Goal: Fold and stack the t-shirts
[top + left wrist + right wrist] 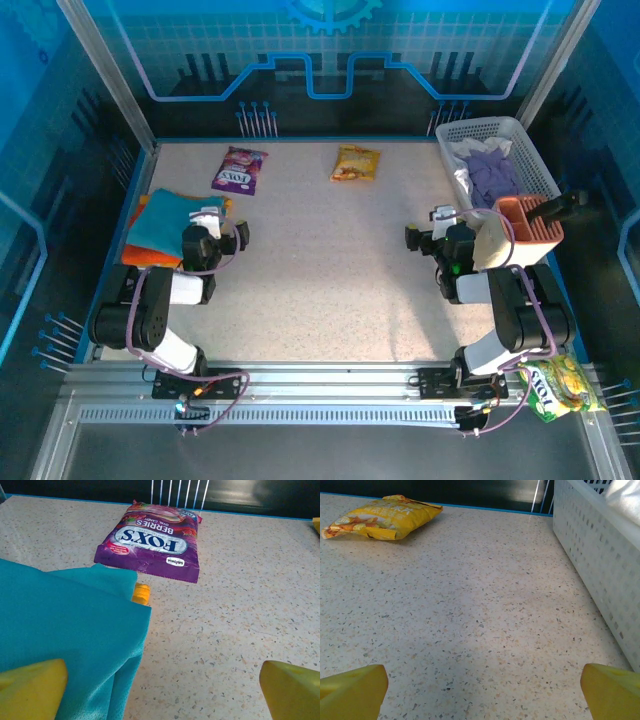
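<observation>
left gripper (pixel 228 232): i see the jaws spread wide with nothing between them, on my side of the purple packet (pixel 240 169); one yellow fingertip (pixel 31 689) lies over the teal cloth's edge, and i cannot tell if it touches.
right gripper (pixel 427 234): wide open too and empty, over bare tabletop (pixel 320 270), well right of the purple packet.
teal t-shirt (pixel 165 222): folded, on my side of the purple packet and to its left, close to it.
orange t-shirt (pixel 150 258): under the teal one, only its edges showing.
yellow packet (pixel 356 163): right of the purple packet, apart from it.
white basket (pixel 522 132): far right of the purple packet, with white and lilac cloth inside.
</observation>
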Available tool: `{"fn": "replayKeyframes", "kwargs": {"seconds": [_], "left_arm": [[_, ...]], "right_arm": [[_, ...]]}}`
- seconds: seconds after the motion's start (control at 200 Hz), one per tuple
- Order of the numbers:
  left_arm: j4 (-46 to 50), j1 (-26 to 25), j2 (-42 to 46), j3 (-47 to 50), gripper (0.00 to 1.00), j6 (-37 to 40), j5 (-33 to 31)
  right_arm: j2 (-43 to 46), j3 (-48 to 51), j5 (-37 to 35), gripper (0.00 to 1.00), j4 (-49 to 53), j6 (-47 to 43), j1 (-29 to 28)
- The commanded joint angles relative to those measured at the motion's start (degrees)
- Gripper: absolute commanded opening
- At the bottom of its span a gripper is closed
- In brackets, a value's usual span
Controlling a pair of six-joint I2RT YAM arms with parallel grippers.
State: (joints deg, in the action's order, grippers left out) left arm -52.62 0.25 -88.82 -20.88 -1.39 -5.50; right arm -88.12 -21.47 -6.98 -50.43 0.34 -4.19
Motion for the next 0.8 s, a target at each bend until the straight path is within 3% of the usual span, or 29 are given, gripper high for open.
{"fn": "replayKeyframes", "kwargs": {"seconds": [0.0,0.795], "left_arm": [[-0.18,-0.03,-0.09,-0.99,0.99,0.75,1.20],[-0.06,-0.58,-0.07,-1.02,0.99,1.22,0.40]], "right_arm": [[-0.13,-1.21,0.66,1.00,-0.76,-0.72,-0.09],[-0.08,-1.04,0.03,1.00,-1.14,-0.85,-0.20]]}}
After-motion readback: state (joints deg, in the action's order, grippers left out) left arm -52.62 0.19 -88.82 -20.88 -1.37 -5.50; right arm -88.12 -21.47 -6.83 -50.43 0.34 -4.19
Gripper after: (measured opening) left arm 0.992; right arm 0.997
